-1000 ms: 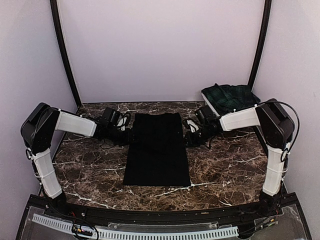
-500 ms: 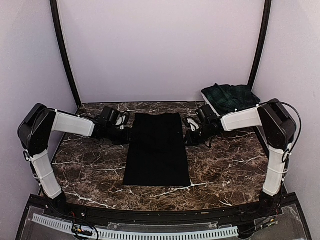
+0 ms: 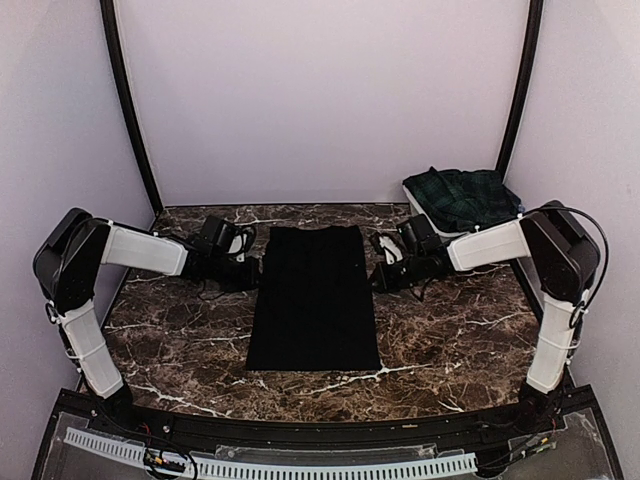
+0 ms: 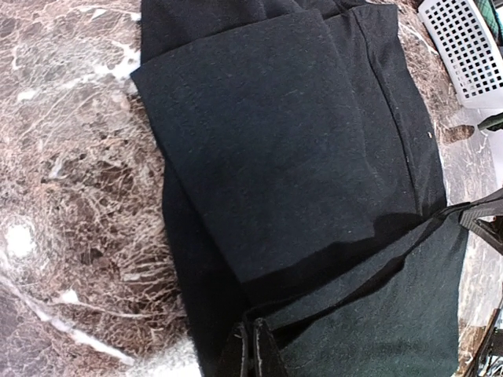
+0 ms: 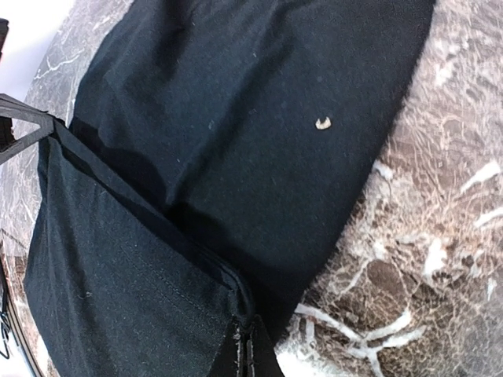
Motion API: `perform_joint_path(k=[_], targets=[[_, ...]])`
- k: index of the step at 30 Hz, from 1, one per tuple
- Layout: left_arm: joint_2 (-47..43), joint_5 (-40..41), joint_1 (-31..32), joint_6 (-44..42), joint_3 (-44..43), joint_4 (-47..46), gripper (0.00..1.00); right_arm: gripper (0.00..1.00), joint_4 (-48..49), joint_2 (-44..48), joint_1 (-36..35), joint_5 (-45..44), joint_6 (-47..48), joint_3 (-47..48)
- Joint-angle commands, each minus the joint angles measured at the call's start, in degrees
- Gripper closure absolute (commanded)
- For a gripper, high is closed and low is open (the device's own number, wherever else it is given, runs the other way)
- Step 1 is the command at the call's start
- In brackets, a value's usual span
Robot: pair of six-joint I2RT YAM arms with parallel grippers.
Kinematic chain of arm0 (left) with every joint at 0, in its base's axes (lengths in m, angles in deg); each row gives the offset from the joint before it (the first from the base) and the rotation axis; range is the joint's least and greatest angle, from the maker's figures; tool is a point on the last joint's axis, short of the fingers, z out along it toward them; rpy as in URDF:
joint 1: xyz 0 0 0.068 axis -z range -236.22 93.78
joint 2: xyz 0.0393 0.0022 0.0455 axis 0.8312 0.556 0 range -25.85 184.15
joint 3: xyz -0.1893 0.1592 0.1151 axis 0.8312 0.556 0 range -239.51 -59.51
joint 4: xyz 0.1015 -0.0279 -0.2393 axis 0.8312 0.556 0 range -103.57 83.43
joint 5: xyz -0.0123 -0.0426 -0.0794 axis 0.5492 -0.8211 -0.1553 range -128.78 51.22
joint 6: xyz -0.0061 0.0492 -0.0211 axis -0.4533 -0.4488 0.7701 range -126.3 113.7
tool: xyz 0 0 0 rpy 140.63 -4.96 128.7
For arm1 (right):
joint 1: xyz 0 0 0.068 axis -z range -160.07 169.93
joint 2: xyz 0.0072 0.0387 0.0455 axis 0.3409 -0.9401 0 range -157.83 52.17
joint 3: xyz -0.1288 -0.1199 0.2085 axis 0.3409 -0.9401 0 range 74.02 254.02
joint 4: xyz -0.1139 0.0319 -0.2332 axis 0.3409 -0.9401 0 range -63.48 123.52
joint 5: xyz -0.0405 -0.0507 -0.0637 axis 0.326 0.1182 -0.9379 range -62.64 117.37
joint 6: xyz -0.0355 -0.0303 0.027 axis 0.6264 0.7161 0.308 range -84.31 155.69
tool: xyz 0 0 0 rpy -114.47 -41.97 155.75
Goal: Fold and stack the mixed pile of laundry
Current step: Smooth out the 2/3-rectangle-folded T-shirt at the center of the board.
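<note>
black cloth point(image 3: 315, 300) edges in both grippers point(image 4: 251, 349) point(image 5: 245, 345)

Cloth point(image 3: 315, 300) lies mid-desk point(image 3: 150, 330), lengthwise from near the far edge toward the near edge. Left jaws sit at its left edge, right jaws at its right edge, w/ a raised fold of the cloth running btwn them. Basket point(image 3: 418, 212) is in the desk's far-right corner, w/ skirt point(image 3: 460, 193) piled in it, right of & behind the cloth.
</note>
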Motion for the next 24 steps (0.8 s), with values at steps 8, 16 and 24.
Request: perform_joint_path(k=[8, 16, 24], targets=[[2.33, 3.15, -0.61, 0.89, 0.35, -0.46, 0.99, 1.00, 4.12, -4.06, 0.24, -4.26, 1.27, 2.82], [-6.18, 2.51, -0.62, 0.57, 1.92, 0.84, 0.41, 0.39, -3.54, 2.50, 0.24, -4.38, 2.01, 4.31], [-17.22, -14.90, -0.15, 2.54, 5.99, -7.21, 0.01, 0.14, -1.77, 13.57, 0.18, 8.44, -2.93, 1.63]])
